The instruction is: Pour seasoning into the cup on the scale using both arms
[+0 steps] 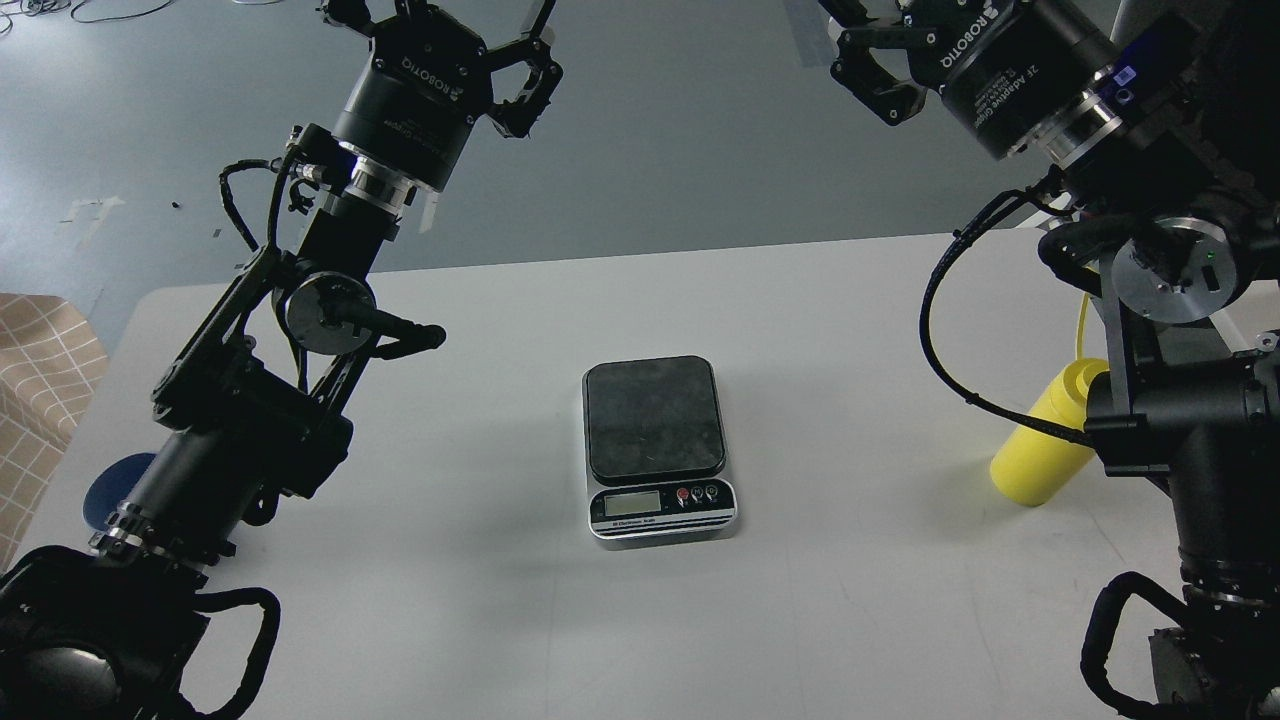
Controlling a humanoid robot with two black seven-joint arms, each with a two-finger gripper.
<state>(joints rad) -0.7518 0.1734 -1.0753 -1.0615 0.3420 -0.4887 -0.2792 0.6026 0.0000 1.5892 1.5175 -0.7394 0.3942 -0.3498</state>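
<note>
The scale (655, 445) sits at the table's middle, its dark platform bare and its silver panel facing me. The yellow seasoning bottle (1035, 455) stands at the right, its top hidden behind my right arm. A blue rounded shape (108, 488) at the far left, which looks like the cup, is mostly hidden behind my left arm. My left gripper (445, 15) is raised high above the table's far left, fingers spread and empty. My right gripper (865, 45) is raised at the top right, fingers splayed and empty, tips cut off by the frame's edge.
The white table (820, 610) ends at a far edge, with grey floor beyond it. A tan checked object (40, 380) stands off the table's left edge. A black cable (945, 340) loops from my right arm over the table's right side.
</note>
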